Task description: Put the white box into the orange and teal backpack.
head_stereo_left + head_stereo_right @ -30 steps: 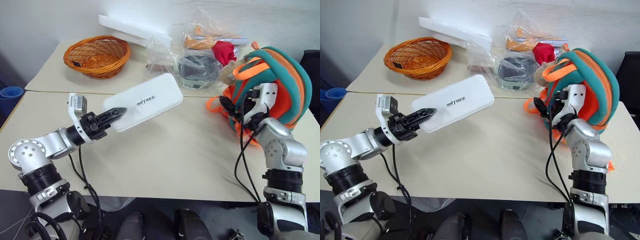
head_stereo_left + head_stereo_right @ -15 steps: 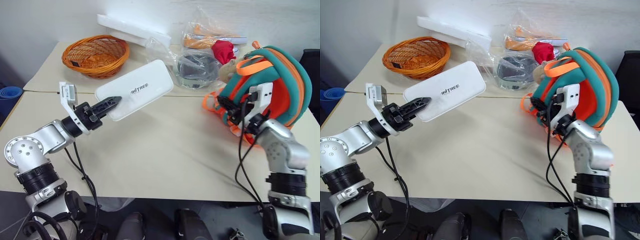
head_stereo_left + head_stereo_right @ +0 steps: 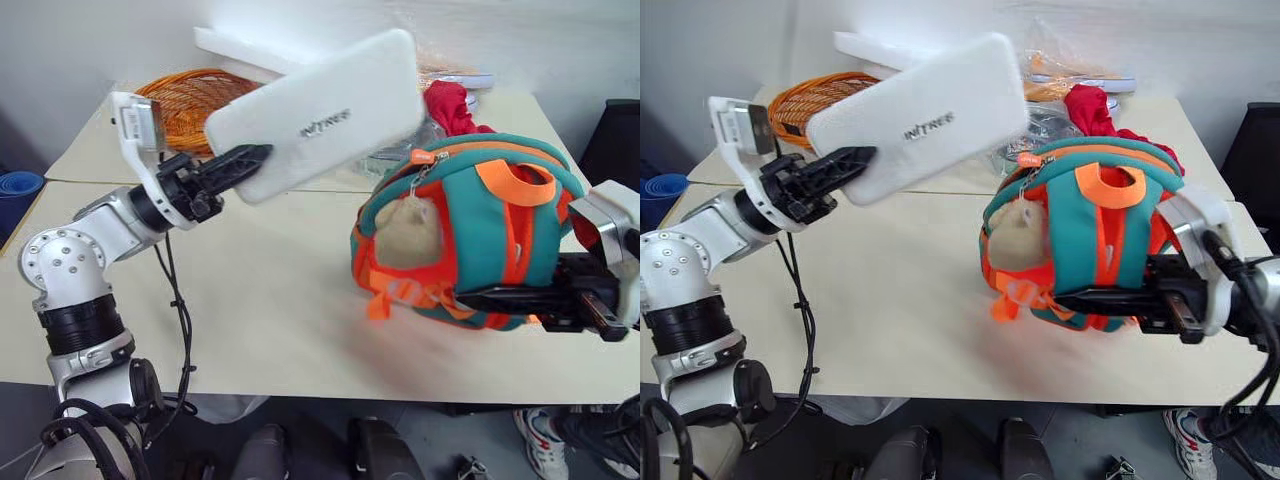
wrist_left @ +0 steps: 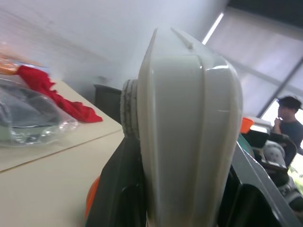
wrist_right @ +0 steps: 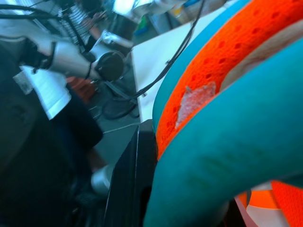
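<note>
The white box (image 3: 322, 108) hangs high over the table's left half, tilted up to the right, with my left gripper (image 3: 258, 160) shut on its lower left end. In the left wrist view the white box (image 4: 189, 127) stands edge-on between the black fingers (image 4: 118, 198). The orange and teal backpack (image 3: 470, 225) is held off the table at the right front, a beige plush toy (image 3: 405, 232) showing at its open left side. My right gripper (image 3: 472, 298) is shut on its lower rim, which shows in the right wrist view as the backpack's (image 5: 227, 142) teal and orange padding.
An orange wicker basket (image 3: 180, 95) and a white foam slab (image 3: 235, 45) sit at the back left, partly behind the box. A red cloth (image 3: 450, 105) and plastic bags lie at the back. A black chair (image 3: 622, 130) stands at the right. A person (image 4: 289, 118) appears far off in the left wrist view.
My right gripper shut on the backpack and pulled it up and toward the table's front edge. The left gripper raised and rolled the white box, which now stands higher and nearer the backpack.
</note>
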Controlling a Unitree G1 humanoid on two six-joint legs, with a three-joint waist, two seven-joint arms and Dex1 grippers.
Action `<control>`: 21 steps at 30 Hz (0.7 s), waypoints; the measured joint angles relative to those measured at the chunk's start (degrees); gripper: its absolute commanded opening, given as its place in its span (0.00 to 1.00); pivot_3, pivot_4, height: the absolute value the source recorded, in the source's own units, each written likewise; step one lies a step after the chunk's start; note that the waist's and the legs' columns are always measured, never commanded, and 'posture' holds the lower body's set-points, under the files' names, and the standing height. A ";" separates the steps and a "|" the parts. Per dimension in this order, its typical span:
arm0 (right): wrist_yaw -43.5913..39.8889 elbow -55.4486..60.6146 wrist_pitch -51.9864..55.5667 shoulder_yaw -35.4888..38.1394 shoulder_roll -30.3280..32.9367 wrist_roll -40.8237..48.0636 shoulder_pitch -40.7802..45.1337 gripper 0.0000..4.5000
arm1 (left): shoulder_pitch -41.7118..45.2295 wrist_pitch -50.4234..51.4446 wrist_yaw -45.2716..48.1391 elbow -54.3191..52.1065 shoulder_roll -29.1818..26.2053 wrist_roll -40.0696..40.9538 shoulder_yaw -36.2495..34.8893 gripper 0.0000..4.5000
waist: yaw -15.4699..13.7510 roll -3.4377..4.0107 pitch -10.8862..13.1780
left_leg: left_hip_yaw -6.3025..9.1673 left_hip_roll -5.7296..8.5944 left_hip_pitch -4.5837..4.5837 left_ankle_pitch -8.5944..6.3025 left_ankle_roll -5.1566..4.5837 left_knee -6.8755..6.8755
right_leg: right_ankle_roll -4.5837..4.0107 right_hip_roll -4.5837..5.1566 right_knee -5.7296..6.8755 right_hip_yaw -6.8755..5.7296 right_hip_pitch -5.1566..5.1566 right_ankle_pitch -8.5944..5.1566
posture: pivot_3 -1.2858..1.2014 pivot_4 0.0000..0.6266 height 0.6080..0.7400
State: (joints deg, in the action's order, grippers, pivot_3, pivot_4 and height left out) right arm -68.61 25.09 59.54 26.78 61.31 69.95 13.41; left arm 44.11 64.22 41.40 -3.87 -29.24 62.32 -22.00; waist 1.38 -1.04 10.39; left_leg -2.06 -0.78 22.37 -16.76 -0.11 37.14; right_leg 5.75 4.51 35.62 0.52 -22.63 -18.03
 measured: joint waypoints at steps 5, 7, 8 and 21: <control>-0.56 -0.24 0.22 0.92 0.97 -0.01 -2.97 0.00 | -2.11 -6.35 6.40 -1.32 -2.57 -4.71 6.46 0.28 | 0.08 0.00 0.00 | -0.01 0.00 -0.02 0.02 0.02 -0.02 | -0.01 -0.03 0.01 0.02 0.00 0.00 | 0.52 0.24 1.00; -0.38 -0.62 -0.19 0.93 0.97 -1.21 -4.40 0.00 | -2.90 -9.66 10.91 -0.72 -6.46 -7.86 8.98 0.28 | 0.05 0.00 0.00 | -0.01 0.00 -0.01 0.03 0.04 0.00 | -0.02 -0.04 0.01 0.02 -0.02 -0.01 | 0.52 0.24 1.00; -0.34 -0.64 -0.63 0.92 0.97 -1.62 -4.83 0.00 | -2.90 -11.36 12.73 0.04 -8.10 -9.44 9.61 0.28 | -0.06 0.00 0.00 | -0.01 0.01 -0.01 0.02 0.01 0.01 | -0.03 -0.02 0.01 0.02 -0.01 -0.01 | 0.52 0.24 1.00; -2.79 -1.07 -3.30 2.18 0.98 -4.69 -6.59 0.00 | 5.93 -32.38 33.42 13.97 -14.53 -30.59 24.78 0.28 | -2.16 -0.03 0.02 | 0.12 0.03 0.31 -0.06 -0.10 0.04 | -0.07 0.15 -0.30 -0.11 -0.11 -0.03 | 0.52 0.24 1.00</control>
State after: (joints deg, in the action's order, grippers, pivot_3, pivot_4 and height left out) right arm -71.40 24.02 56.24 28.96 62.29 65.26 6.82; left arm 50.04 31.84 74.82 10.09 -43.78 31.73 2.77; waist -0.78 -1.08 10.41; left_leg -1.94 -0.75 22.68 -16.82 -0.21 37.17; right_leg 5.69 4.66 35.32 0.41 -22.74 -18.07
